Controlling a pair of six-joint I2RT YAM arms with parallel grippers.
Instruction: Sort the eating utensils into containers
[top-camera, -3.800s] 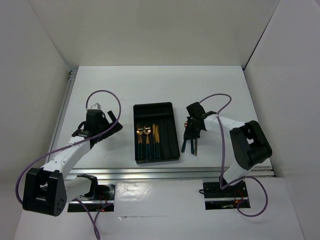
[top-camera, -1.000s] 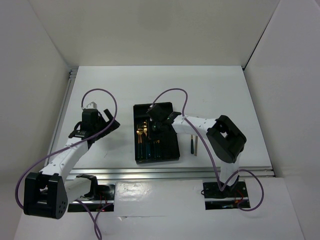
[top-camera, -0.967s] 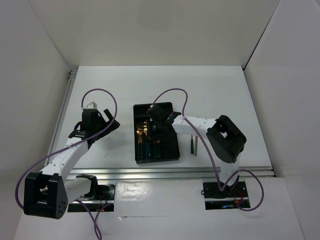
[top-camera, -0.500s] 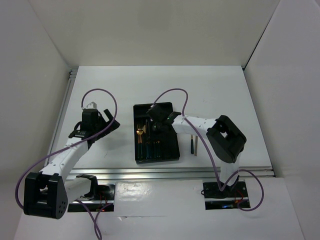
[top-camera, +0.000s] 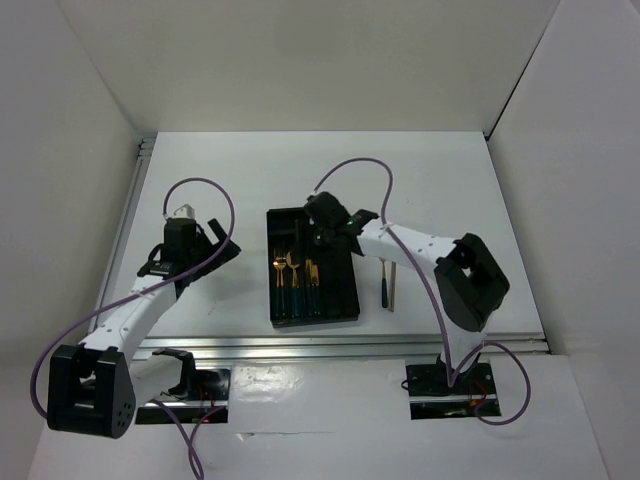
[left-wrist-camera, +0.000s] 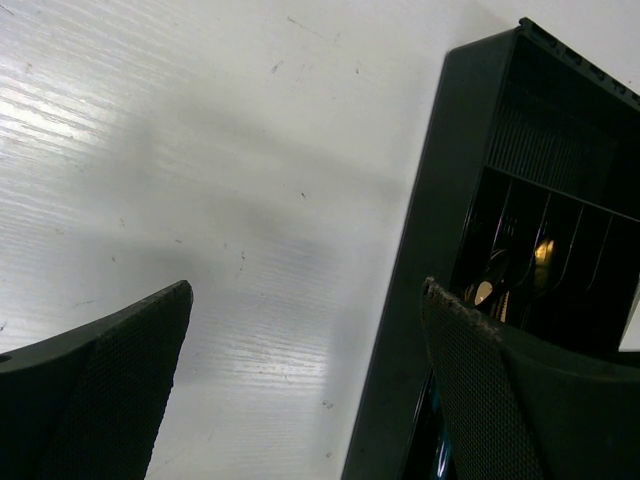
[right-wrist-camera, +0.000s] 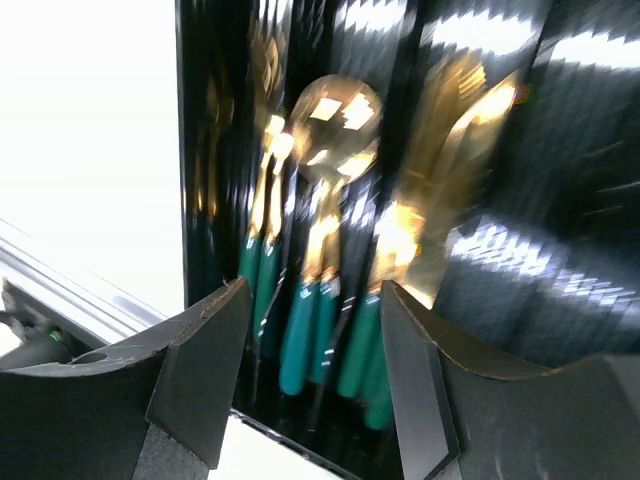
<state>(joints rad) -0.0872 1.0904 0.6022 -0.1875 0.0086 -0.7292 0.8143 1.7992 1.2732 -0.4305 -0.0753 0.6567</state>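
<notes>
Right wrist view shows the right end effector with its fingers parted and nothing between them, hanging over the black tray. Below it, gold-headed, teal-handled utensils lie side by side in the lengthwise compartments, heads toward the tray's far end. On the other arm, the left end effector is spread wide and empty over the worktop, just beside the tray's left wall. I judge the sorting mostly done, with several pieces lying in the tray. Just right of the tray, a dark-handled utensil and the thin grey stick lie close together on the worktop, not yet sorted.
</notes>
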